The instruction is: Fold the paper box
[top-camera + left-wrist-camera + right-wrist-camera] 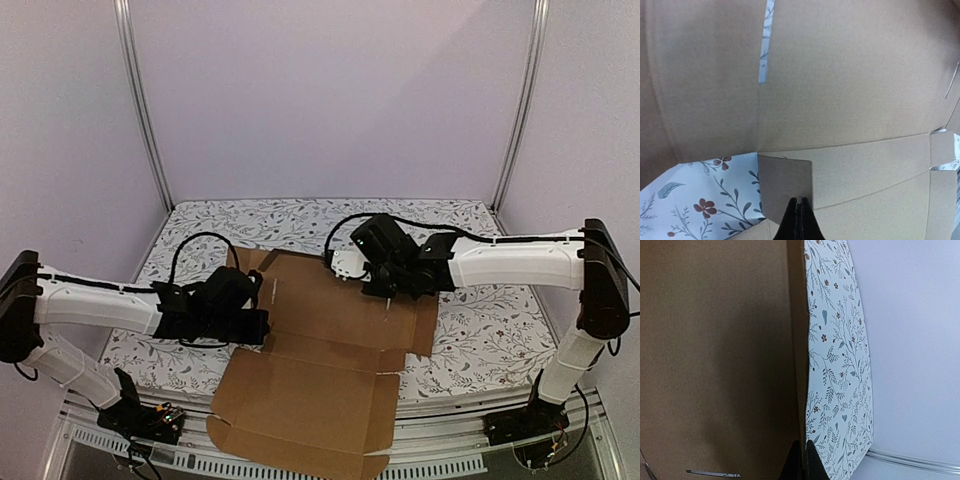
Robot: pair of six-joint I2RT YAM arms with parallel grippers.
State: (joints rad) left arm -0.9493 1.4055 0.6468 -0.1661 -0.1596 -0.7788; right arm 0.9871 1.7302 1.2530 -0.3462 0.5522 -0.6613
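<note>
From above, the paper box (330, 360) lies open on the floral desk (480, 330), its far panel raised. It runs from under both hands out past the near edge. It is plain brown corrugated card, unprinted, with cut flaps, corner tabs and a thin slot. The left hand (255, 318) hangs over the sheet's left margin with its fingers pressed together, holding nothing. The right hand (383, 290) hangs over the far right part, closed on the card's far edge and holding it up.

In the left wrist view, the left hand (799, 220) points at a small flap just ahead of its tips. Broad panels and score lines spread beyond it, and bare desk cloth (700, 200) lies to the hand's left.

In the right wrist view, the right hand (804, 462) lines up with the sheet's straight edge. There is card (715, 365) on one side of it and patterned cloth (840, 365) on the other.

The card looks light and stiff, and likely to bend cleanly only along its scores. It may skate on the cloth. A free flap edge or the overhanging near panel looks like the best place to take hold, while the other hand pins the middle.
</note>
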